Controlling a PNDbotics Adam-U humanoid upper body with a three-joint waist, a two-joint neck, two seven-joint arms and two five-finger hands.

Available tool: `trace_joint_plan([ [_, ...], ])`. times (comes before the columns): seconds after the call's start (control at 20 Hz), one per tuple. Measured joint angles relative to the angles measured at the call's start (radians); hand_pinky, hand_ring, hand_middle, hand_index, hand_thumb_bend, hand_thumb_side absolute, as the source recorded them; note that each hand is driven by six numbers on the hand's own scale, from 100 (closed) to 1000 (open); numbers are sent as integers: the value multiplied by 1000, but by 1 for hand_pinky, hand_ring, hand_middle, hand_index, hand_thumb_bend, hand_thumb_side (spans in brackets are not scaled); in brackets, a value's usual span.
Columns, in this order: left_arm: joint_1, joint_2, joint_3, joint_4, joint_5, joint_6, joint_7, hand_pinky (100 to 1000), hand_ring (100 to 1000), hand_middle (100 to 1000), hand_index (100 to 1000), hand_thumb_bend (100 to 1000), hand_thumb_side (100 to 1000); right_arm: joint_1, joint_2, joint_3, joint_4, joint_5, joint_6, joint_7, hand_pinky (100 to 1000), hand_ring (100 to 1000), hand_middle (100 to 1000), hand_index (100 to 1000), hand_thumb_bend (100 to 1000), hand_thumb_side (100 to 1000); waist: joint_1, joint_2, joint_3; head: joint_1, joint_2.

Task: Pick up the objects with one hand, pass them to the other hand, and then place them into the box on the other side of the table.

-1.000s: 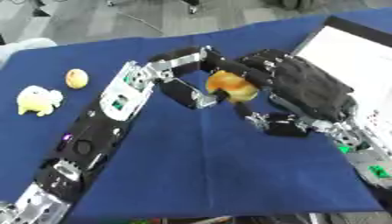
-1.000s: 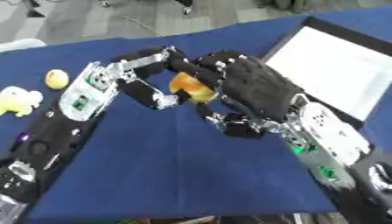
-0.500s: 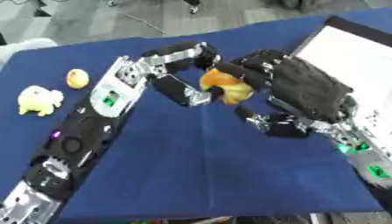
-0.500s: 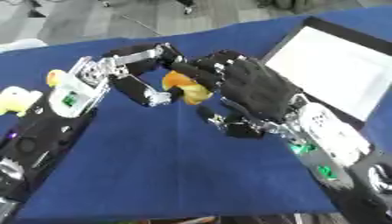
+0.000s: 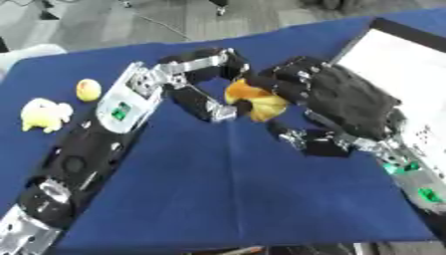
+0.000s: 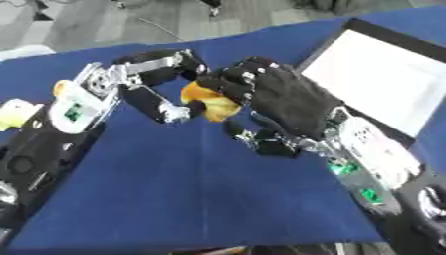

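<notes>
An orange-yellow fruit-like object (image 5: 254,102) hangs above the blue cloth between my two hands. My left hand (image 5: 205,68) reaches in from the left, its fingers and thumb curved in a C with the tips on the object's left side. My black right hand (image 5: 341,96) comes from the right. Its fingers curl over the top of the object and its thumb (image 5: 306,142) sits lower right. The white box (image 6: 383,74) with a dark rim lies at the right edge, just beyond my right hand.
A small round yellow object (image 5: 87,89) and a pale yellow toy (image 5: 44,113) lie on the blue cloth (image 5: 226,189) at the far left. My left forearm (image 5: 96,144) crosses the left half. Grey floor lies beyond the far edge.
Both hands have stayed together around the object, which has shifted slightly to the left. My right fingers now cover more of its top.
</notes>
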Motion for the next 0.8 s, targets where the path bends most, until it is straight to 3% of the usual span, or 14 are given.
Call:
trace_joint_plan([
  [0.15, 0, 4, -14, -13, 6, 4, -4, 541, 396, 390, 508, 100, 277, 0, 0, 0, -2, 0, -2, -23, 760, 728, 707, 693, 210, 100, 0, 0, 0, 0, 0],
  [0.3, 0, 4, -22, -20, 9, 6, -6, 543, 398, 392, 511, 100, 292, 1, 0, 0, -3, -1, -5, -51, 740, 697, 671, 538, 100, 100, 0, 0, 0, -1, 0],
  [0.4, 0, 4, -25, -22, 10, 7, -7, 546, 401, 393, 512, 100, 302, 2, 0, 0, -2, -3, -4, -73, 734, 685, 653, 445, 100, 100, 0, 0, -1, -1, 0],
  [0.55, 0, 3, -30, -23, 10, 8, -8, 555, 411, 402, 522, 100, 342, 9, 0, 1, 0, -11, 1, -100, 732, 687, 627, 380, 100, 100, 0, 0, -1, -1, 0],
  [0.7, 0, 3, -36, -24, 10, 8, -8, 579, 441, 436, 559, 100, 449, 10, -1, 2, 0, -20, 10, -113, 728, 693, 613, 340, 100, 100, 0, 0, -1, -1, 0],
  [0.8, 1, 3, -38, -26, 10, 7, -7, 601, 467, 466, 598, 100, 570, 10, -1, 3, 0, -29, 15, -115, 725, 695, 607, 324, 100, 100, 0, 0, -1, -1, 0],
])
